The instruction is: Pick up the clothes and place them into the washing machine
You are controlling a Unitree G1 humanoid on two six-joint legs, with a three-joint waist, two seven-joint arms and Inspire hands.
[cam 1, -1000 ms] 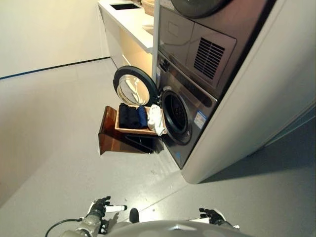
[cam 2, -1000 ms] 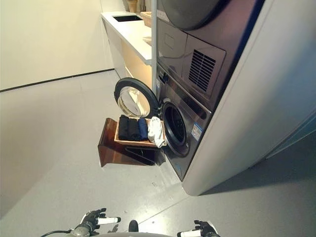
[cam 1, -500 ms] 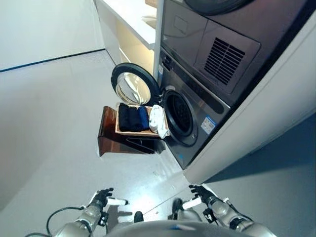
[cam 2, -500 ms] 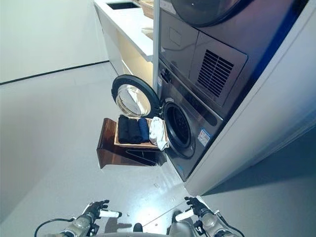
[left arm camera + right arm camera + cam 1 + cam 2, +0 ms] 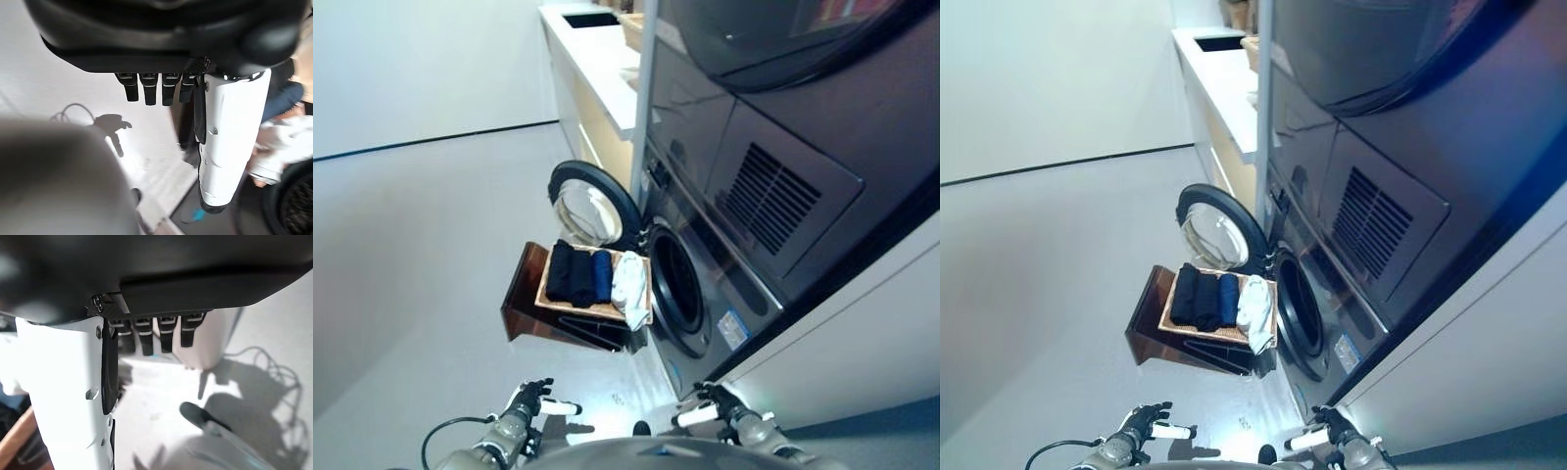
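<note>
Folded dark clothes [image 5: 570, 274], a blue piece [image 5: 601, 276] and a white cloth [image 5: 628, 282] lie in a shallow basket [image 5: 587, 311]. The basket rests on a brown stand [image 5: 517, 305] by the washing machine's drum opening [image 5: 677, 289]. The round door [image 5: 592, 206] is swung open behind the basket. My left hand [image 5: 533, 401] and right hand [image 5: 720, 409] hang low, well short of the basket. Both are open and empty, as the left wrist view [image 5: 230, 137] and the right wrist view [image 5: 68, 396] show. The white cloth [image 5: 288, 142] lies beyond the left thumb.
A dryer [image 5: 773, 186] is stacked above the washing machine. A white counter with a sink [image 5: 592, 44] runs along the back beside it. Grey floor [image 5: 411, 245] spreads out to the left of the stand up to a white wall.
The whole picture has shifted as the camera moved nearer the machines. The right hand is still in view at the lower right. The basket and clothes lie as before.
</note>
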